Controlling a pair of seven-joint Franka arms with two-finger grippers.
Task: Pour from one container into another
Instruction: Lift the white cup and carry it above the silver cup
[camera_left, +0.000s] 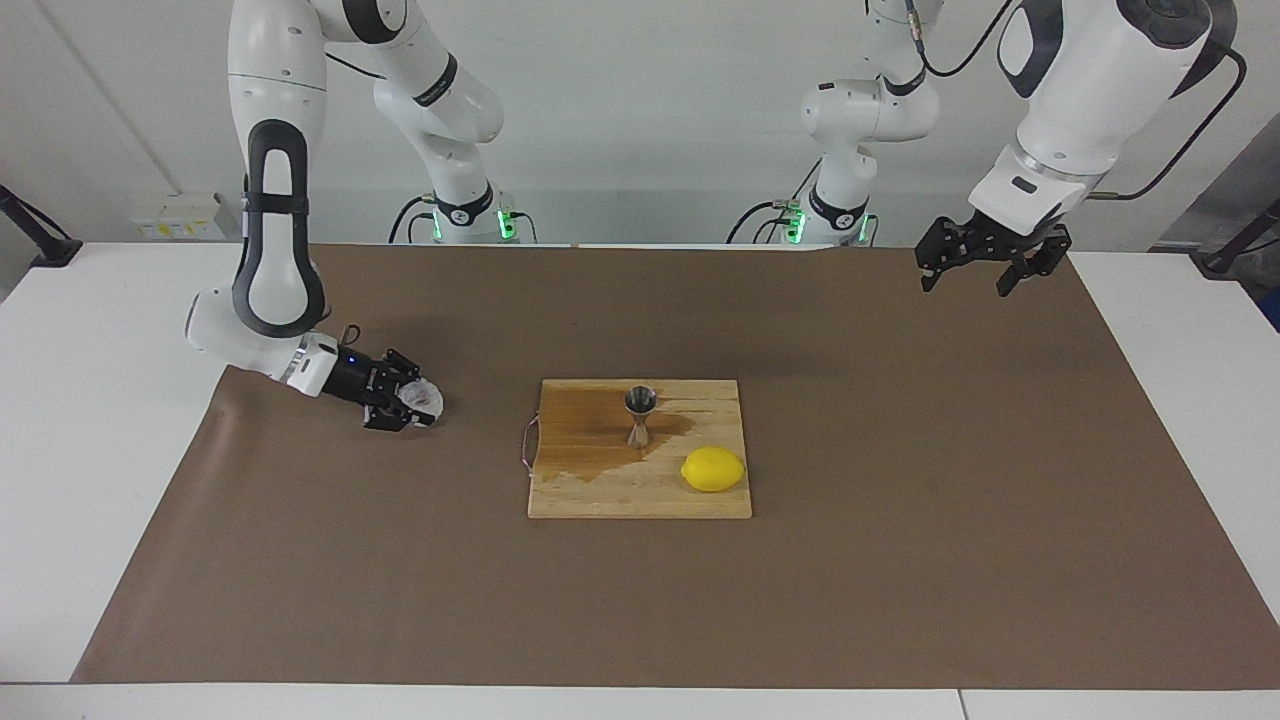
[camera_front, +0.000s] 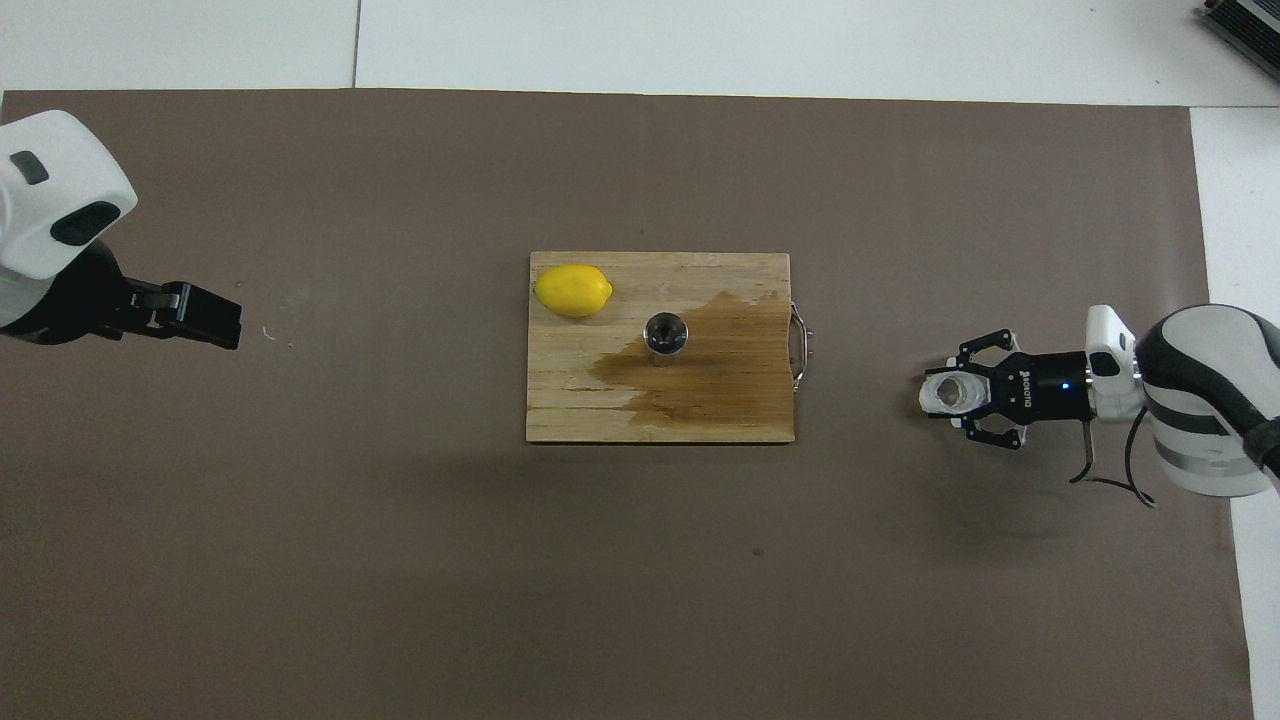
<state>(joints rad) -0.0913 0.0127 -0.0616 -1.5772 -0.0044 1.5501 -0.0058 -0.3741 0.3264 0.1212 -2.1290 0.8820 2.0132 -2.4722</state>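
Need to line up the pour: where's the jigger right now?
The jigger stands upright near the middle of the cutting board, on the wet patch, with the lemon beside it, slightly farther from the robots.

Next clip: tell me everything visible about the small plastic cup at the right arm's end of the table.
The plastic cup is small, squat and translucent whitish, its thin wall crinkled. It stands upright, mouth open upward, on the brown table cover, apart from the cutting board. The right gripper, coming in low from the side, has its fingers closed on the cup. Any contents cannot be made out.
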